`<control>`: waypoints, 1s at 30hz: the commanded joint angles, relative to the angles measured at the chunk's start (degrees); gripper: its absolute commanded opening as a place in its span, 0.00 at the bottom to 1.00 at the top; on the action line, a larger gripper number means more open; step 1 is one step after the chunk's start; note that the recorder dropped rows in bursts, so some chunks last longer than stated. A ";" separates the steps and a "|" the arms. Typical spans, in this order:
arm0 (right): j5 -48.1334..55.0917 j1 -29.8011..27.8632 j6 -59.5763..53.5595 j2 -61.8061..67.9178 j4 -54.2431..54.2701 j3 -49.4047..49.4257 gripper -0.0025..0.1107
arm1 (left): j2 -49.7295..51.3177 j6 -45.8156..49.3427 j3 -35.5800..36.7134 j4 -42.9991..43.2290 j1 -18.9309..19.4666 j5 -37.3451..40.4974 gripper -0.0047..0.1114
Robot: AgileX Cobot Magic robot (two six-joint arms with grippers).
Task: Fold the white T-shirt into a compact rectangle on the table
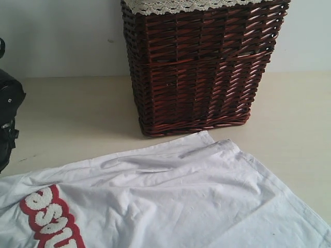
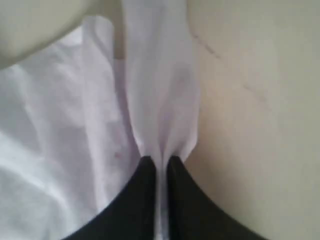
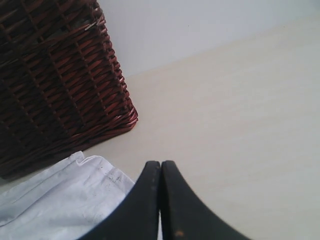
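The bench (image 1: 72, 119) is a wide, pale cream surface, and a plain white wall (image 1: 62, 36) rises behind it. A dark brown wicker basket (image 1: 196, 72) with white lace trim (image 1: 176, 6) along its rim stands at the back of the bench.

The white T-shirt (image 1: 181, 196) lies spread on the bench in front of the basket, with one corner close to the basket's base. The cloth is rumpled, with soft creases across its middle. Fuzzy white letters (image 1: 49, 217) outlined in red show near its left edge, partly cut off by the frame.

The left tool (image 2: 160, 162) is clamped on a narrow fold of the shirt, and the cloth gathers into pleats between its black fingers. The right tool (image 3: 160, 167) has its fingers pressed together on nothing, beside the shirt's edge.
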 commanded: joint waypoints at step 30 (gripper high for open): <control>-0.41 -0.17 -0.22 -0.38 -0.17 0.31 0.02 | -0.88 -4.09 -3.95 46.84 -0.42 -34.02 0.55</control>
